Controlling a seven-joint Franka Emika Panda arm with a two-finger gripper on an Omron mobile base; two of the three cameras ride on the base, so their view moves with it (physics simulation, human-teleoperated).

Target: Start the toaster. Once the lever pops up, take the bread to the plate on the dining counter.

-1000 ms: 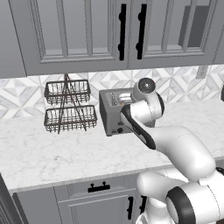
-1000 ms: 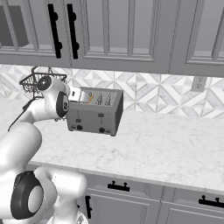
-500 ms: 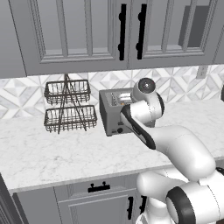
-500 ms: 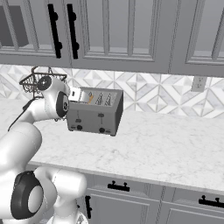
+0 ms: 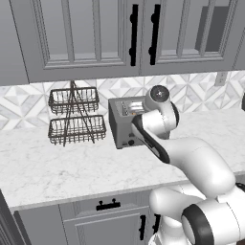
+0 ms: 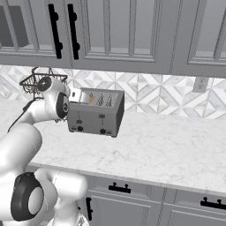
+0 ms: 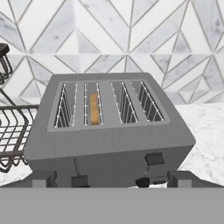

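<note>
The claw [image 7: 111,178] hangs fully open and empty just before the toaster [image 7: 109,131]'s front face, fingertips low beside its levers; the bread [image 7: 93,108] sits deep in the second slot from the left. The likely risk: a fingertip glancing off the small lever and shoving the toaster back along the counter [image 5: 72,167]. Brushed grey metal box, smooth veined marble, a wire basket rack [image 5: 74,119] just beside.
</note>
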